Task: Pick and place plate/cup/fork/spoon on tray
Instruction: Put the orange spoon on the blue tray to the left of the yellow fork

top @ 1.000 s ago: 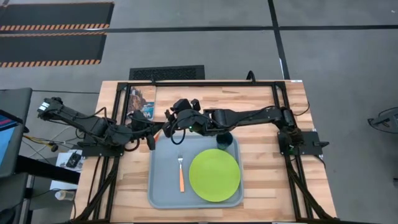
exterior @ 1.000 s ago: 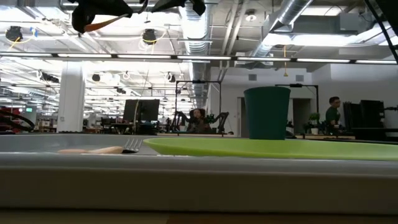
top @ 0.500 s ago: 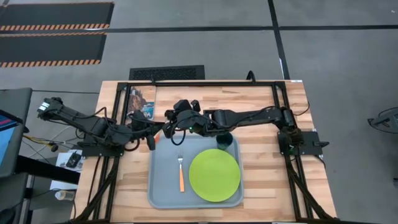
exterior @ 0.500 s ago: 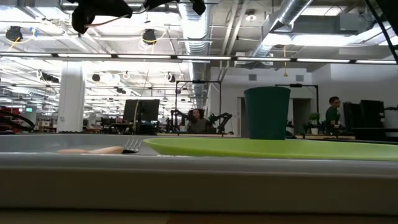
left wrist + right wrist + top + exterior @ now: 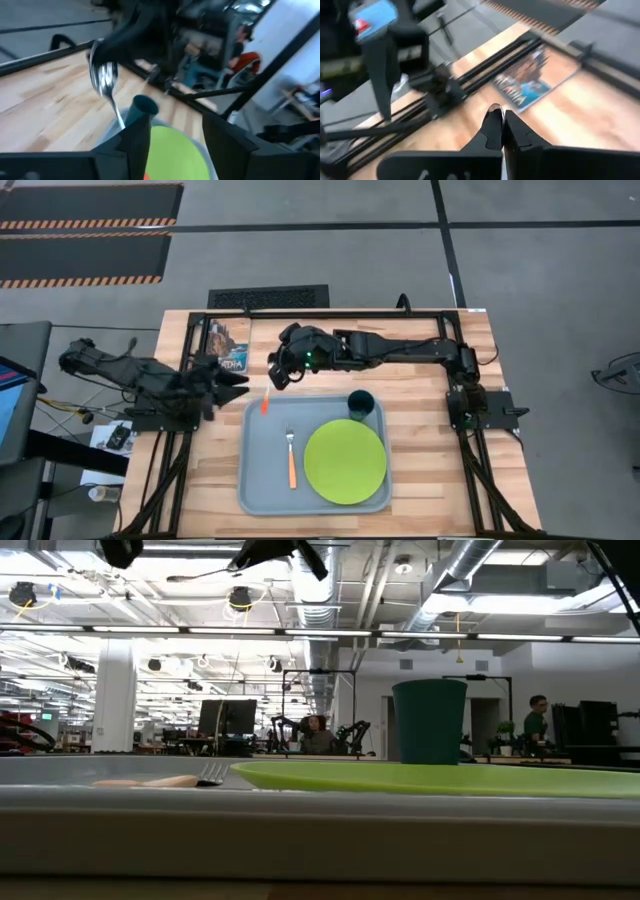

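Note:
The spoon point(image 5: 268, 392) hangs in the air over the far left corner of the tray point(image 5: 260, 485), with my right gripper point(image 5: 279, 374) shut on its silver end. Its orange handle end point(image 5: 265, 403) is free. My left gripper point(image 5: 238, 379) stands open just left of the spoon, touching nothing; its fingers point(image 5: 141, 142) stop short of the spoon. On the tray lie the orange-handled fork point(image 5: 291, 456) and the lime-green plate point(image 5: 345, 461). The dark teal cup point(image 5: 361, 402) stands upright at the tray's far right corner. My right gripper pinches the spoon at its silver bowl point(image 5: 102, 75) between its two fingers; a sliver of metal point(image 5: 495, 107) shows between them. The spoon is lifted clear. Its stem and orange handle end slant down from the fingers toward the tray.
The ACADIA booklet point(image 5: 228, 346) lies on the wooden table at the far left, beyond the tray. Black frame rails point(image 5: 330, 313) run along the table's far edge and sides. Bare tray floor point(image 5: 262, 465) lies left of the fork.
The spoon has passed from my left gripper to my right. My right gripper has shut on its bowl end and drawn a little toward the far edge. My left gripper has opened, let go of the handle and pulled back toward the table's left edge.

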Tool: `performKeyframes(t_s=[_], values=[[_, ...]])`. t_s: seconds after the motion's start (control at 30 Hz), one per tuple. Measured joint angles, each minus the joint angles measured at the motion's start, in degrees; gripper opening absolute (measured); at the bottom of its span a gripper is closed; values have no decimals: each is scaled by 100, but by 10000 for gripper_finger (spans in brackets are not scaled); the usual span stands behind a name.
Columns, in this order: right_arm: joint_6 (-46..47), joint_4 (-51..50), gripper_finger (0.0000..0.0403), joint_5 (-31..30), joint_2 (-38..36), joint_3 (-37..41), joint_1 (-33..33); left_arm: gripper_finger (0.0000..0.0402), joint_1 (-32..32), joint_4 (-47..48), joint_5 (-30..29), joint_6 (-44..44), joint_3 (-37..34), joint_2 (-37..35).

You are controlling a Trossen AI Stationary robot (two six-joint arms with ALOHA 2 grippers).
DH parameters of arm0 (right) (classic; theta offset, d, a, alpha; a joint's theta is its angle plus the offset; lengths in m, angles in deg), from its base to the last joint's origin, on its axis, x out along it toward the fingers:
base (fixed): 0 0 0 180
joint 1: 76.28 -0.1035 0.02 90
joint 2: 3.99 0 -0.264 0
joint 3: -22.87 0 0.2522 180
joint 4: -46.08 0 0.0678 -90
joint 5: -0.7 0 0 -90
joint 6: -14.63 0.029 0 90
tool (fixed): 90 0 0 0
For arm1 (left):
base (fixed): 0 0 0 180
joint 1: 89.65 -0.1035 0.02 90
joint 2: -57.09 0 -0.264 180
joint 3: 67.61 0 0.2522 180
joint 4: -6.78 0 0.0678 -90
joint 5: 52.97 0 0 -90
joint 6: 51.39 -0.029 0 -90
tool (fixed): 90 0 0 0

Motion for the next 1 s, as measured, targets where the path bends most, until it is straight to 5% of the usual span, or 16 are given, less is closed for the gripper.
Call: performKeyframes(t_s=[0.27,0.6,1.0], values=[[26,7,5,1298,400,0,-178,177,0,29,1,-294,2,-949],[819,1428,7,2474,1842,4,-625,173,0,114,-56,-365,6,-1208],[788,1599,9,2621,2438,-9,-660,173,0,291,-60,-328,4,-1201]])
